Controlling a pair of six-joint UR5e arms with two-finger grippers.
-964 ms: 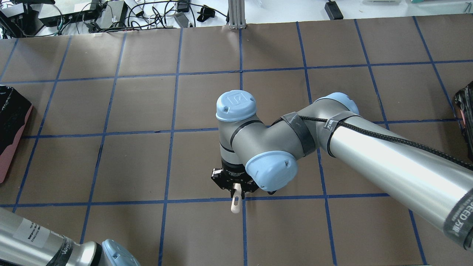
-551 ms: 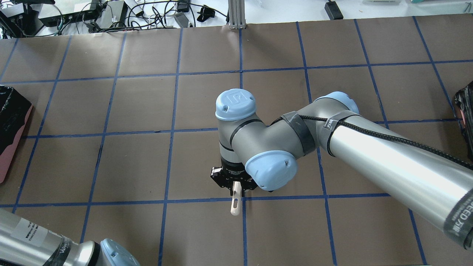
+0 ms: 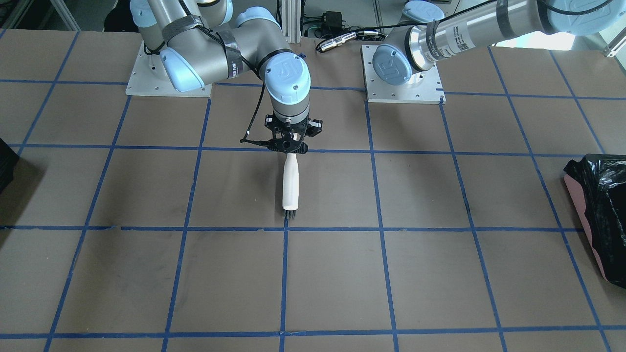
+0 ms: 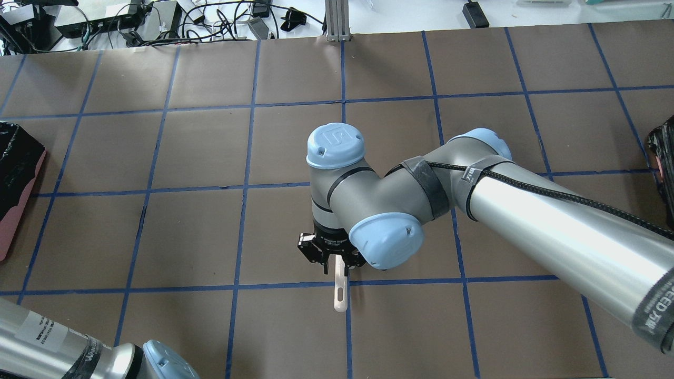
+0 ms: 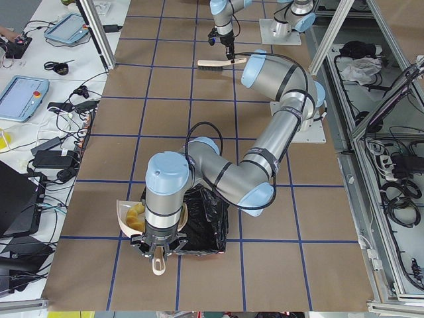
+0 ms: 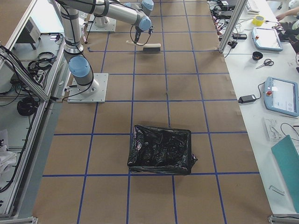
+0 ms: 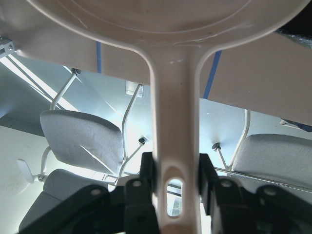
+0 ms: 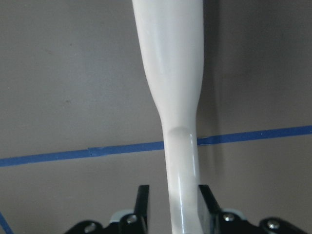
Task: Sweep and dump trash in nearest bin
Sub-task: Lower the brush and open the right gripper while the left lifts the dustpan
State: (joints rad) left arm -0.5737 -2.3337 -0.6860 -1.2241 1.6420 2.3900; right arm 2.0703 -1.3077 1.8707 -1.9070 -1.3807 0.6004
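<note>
My right gripper (image 3: 292, 149) is part open around the thin end of a white-handled brush (image 3: 290, 186) at mid-table; its black bristles (image 3: 290, 213) point down at the paper. The wrist view shows the jaws on either side of the handle (image 8: 170, 73). My left gripper (image 7: 176, 187) is shut on the handle of a pale dustpan (image 7: 175, 122). In the exterior left view the dustpan (image 5: 124, 213) is held beside the black-lined bin (image 5: 202, 222), with yellow-tan trash (image 5: 136, 215) in it. I cannot make out the separate trash items.
The pink-sided bin shows at the left edge of the overhead view (image 4: 13, 221) and at the right edge of the front view (image 3: 599, 205). A second black-lined bin (image 6: 161, 149) stands at the robot's right end. The brown table (image 4: 200, 147) has blue tape grid lines.
My right wrist has shifted slightly, and more of the brush handle sticks out on the robot's side of the gripper. The left arm has moved a little and turned.
</note>
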